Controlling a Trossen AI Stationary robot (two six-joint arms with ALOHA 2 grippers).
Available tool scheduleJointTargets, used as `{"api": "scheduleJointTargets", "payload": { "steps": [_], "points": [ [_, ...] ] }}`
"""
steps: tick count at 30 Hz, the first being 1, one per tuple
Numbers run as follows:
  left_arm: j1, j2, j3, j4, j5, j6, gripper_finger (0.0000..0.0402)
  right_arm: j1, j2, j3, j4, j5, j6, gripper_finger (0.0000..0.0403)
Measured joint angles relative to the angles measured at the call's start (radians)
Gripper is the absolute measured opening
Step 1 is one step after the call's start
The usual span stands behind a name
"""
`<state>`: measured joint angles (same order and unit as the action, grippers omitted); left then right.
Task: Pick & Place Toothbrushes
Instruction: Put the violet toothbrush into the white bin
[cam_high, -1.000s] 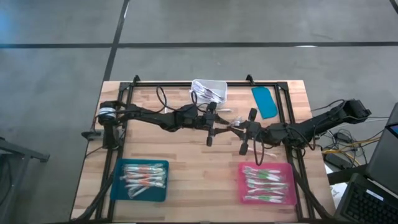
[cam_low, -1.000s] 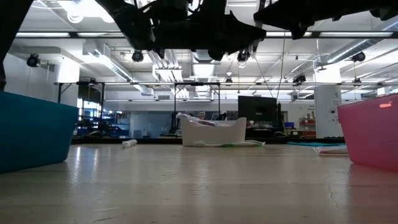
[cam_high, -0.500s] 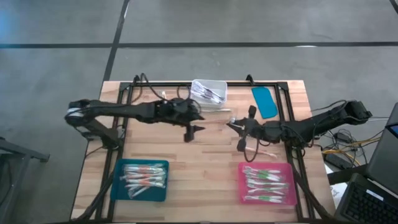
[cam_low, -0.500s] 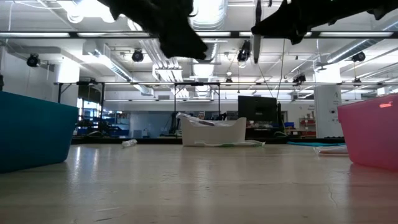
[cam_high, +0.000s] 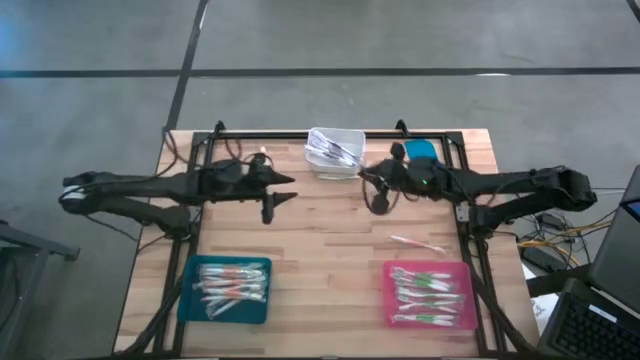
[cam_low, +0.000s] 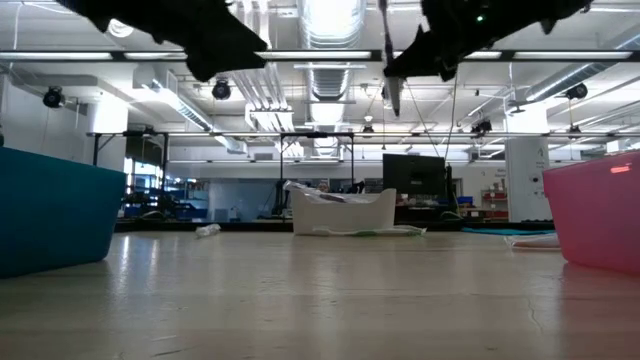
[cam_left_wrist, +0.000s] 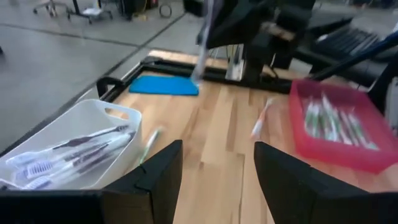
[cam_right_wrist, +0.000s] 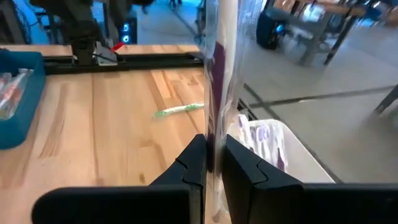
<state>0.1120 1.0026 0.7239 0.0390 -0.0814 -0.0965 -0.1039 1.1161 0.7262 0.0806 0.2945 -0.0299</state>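
Observation:
My right gripper (cam_high: 377, 192) (cam_right_wrist: 214, 163) hovers beside the white bin (cam_high: 336, 150) at the far middle, shut on a purple toothbrush in a clear wrapper (cam_right_wrist: 219, 62) (cam_low: 390, 85). The bin holds several more wrapped toothbrushes (cam_left_wrist: 68, 152). A green toothbrush (cam_right_wrist: 179, 110) lies flat on the table next to the bin. A pink one (cam_high: 418, 243) lies flat just beyond the pink tray (cam_high: 430, 295). My left gripper (cam_high: 276, 200) (cam_left_wrist: 217, 180) is open over the table's left half, with nothing between its fingers. My right gripper pinches the wrapped toothbrush part-way along its length (cam_right_wrist: 216, 134) between its two fingers (cam_right_wrist: 189, 165). The fingers come in nearly level from the table's right and lie across it. The toothbrush stands roughly upright, its lower end (cam_low: 395, 108) high above the table.
A teal tray (cam_high: 225, 290) with several toothbrushes stands near left, and the pink tray with several stands near right. A flat teal piece (cam_high: 424, 152) lies at the far right, partly under my right arm. Bare wood (cam_high: 320, 240) lies between the arms and the trays.
My left gripper has drawn back from the table's middle toward its left edge, away from my right gripper. My right gripper has carried the toothbrush toward the far edge, up to the white bin.

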Motion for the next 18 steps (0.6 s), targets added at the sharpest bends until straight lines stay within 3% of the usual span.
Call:
{"api": "scheduleJointTargets", "payload": {
  "steps": [9, 18],
  "points": [
    [0.0, -0.186, -0.154, 0.084, 0.0, -0.011, 0.0202, -0.193, 0.216, 0.251, -0.235, -0.181, -0.079, 0.0023],
    [0.0, -0.269, -0.252, 0.086, 0.001, -0.081, 0.0202, -0.295, 0.51, 0.613, -0.602, -0.241, -0.176, 0.0023]
  ]
}}
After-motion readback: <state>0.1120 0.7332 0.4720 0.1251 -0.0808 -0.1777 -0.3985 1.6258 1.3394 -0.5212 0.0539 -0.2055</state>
